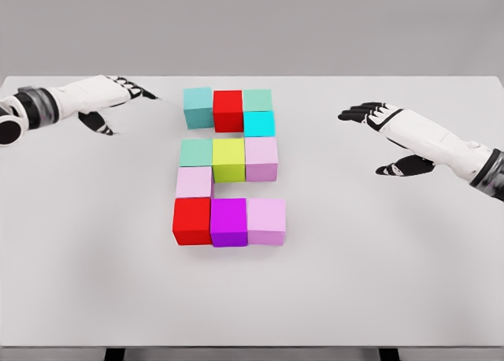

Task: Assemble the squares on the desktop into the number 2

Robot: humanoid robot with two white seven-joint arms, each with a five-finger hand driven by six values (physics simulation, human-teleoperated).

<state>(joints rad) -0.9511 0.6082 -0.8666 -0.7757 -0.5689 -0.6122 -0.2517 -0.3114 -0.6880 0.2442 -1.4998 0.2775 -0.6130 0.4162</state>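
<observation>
While your left hand and right hand hover apart on either side, fingers spread, holding nothing, the cubes sit mid-table touching in a 2 shape: teal-red-green row on top, cyan below right, green-yellow-lilac middle, pink lower left, red-magenta-pink base.

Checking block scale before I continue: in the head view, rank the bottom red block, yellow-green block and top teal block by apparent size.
1. Bottom red block
2. Yellow-green block
3. Top teal block

Nearer blocks look bigger, so true sizes may match.
</observation>
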